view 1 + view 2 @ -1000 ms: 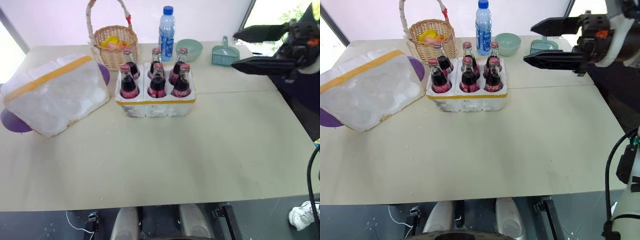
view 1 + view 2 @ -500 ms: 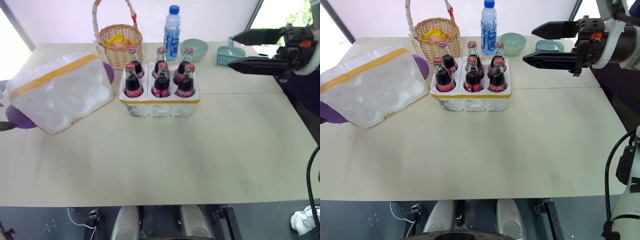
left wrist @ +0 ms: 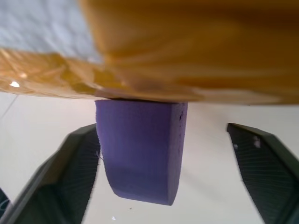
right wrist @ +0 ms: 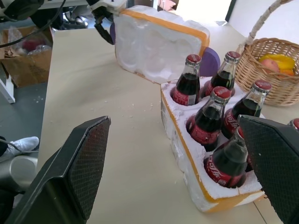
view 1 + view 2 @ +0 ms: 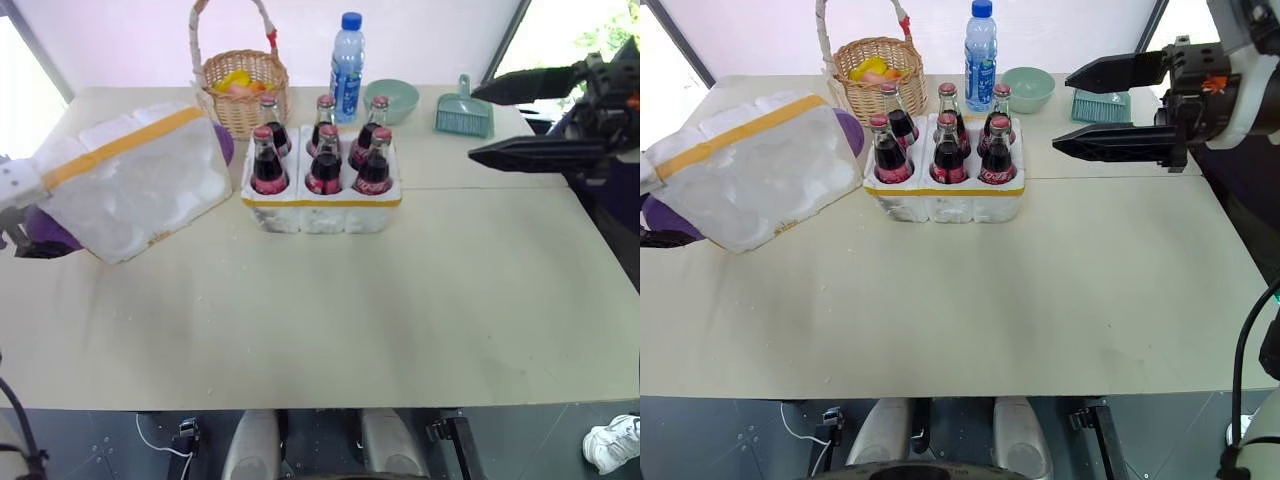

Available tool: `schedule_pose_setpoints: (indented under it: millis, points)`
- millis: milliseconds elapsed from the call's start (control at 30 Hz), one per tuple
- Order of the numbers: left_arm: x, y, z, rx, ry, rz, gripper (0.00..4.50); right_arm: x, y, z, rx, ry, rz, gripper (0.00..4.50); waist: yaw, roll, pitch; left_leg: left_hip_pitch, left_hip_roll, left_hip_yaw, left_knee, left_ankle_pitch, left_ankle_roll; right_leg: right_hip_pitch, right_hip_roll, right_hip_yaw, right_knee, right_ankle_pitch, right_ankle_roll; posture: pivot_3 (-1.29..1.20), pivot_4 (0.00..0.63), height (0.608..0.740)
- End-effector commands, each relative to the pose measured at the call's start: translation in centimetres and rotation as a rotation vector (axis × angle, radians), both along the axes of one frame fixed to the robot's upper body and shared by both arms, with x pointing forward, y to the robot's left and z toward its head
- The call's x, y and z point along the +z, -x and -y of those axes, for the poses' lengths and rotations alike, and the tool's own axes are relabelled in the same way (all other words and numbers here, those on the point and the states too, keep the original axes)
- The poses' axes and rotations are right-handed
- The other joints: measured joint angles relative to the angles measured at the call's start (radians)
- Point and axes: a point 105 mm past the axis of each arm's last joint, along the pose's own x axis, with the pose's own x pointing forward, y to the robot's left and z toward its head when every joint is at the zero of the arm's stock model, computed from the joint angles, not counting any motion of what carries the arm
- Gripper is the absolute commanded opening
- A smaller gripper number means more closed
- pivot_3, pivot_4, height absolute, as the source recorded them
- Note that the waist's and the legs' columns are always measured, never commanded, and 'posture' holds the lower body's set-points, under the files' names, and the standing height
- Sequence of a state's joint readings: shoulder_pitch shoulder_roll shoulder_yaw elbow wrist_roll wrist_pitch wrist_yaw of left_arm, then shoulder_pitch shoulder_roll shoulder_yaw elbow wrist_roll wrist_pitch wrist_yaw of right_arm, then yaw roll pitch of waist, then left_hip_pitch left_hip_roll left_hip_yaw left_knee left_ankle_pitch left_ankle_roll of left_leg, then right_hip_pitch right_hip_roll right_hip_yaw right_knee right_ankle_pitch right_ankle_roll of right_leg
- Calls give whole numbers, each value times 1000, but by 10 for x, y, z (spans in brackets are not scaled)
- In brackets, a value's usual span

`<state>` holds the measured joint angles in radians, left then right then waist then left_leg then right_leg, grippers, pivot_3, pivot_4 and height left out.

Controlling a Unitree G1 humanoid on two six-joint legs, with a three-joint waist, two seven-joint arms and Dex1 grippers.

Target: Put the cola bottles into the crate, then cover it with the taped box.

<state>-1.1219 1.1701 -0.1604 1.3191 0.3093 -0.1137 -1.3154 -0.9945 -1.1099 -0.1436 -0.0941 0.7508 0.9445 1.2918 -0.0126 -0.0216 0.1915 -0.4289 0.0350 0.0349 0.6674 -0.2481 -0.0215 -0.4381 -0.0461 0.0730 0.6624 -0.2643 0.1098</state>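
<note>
Six cola bottles [image 5: 946, 150] stand upright in the upper middle of the frame, two rows of three, all seated in the one crate [image 5: 945, 200]; one taped box [image 5: 755, 168] lies tilted at the left of the frame, propped on a purple block [image 3: 140, 149], with one yellow band running across its top; behind the crate, along the top of the frame, stand one wicker basket [image 5: 876, 75], one water bottle [image 5: 980, 45], one green bowl [image 5: 1028, 88] and one green dustpan [image 5: 1101, 105], all on the beige table [image 5: 1040, 300]; the left gripper [image 3: 163, 168] sits at the far left edge of the frame by the low corner of the taped box, its fingers [image 3: 65, 177] spread apart with the purple block between them and the box's taped edge just above, touching neither finger that can be seen; the right gripper [image 5: 1095, 110] hovers at the upper right, jaws wide apart and empty, pointing toward the crate, which lies well apart from its tips, and the taped box farther still.
</note>
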Motion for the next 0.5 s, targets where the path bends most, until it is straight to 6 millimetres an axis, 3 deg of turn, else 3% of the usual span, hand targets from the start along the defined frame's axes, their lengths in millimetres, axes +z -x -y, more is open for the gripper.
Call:
schedule_pose_setpoints:
  millis: [33, 167, 300, 500]
  points:
    - [4, -2, 8, -22, 59, -2, 2563, 10, 7, 1, -7, -4, 70, 4500, 1, 0, 0, 0, 0, 0, 0, 0, 0, 0, 0, 0, 0, 0, 0, 0, 150, 740]
    - [1, 1, 10, -39, 66, -37, 571, 8, 5, 2, -15, -13, 74, 4500, 0, 0, 0, 0, 0, 0, 0, 0, 0, 0, 0, 0, 0, 0, 0, 0, 150, 740]
    - [3, 2, 11, -52, 70, -37, 571, 7, 2, 1, -22, -20, 84, 4500, 0, 0, 0, 0, 0, 0, 0, 0, 0, 0, 0, 0, 0, 0, 0, 0, 150, 740]
    - [21, 0, 15, -110, 66, 41, 370, -1, 2, 7, -38, 3, 53, 4500, -1, -1, 0, 0, 0, 0, 0, 0, 0, 0, 0, 0, 0, 0, 0, 0, 150, 740]
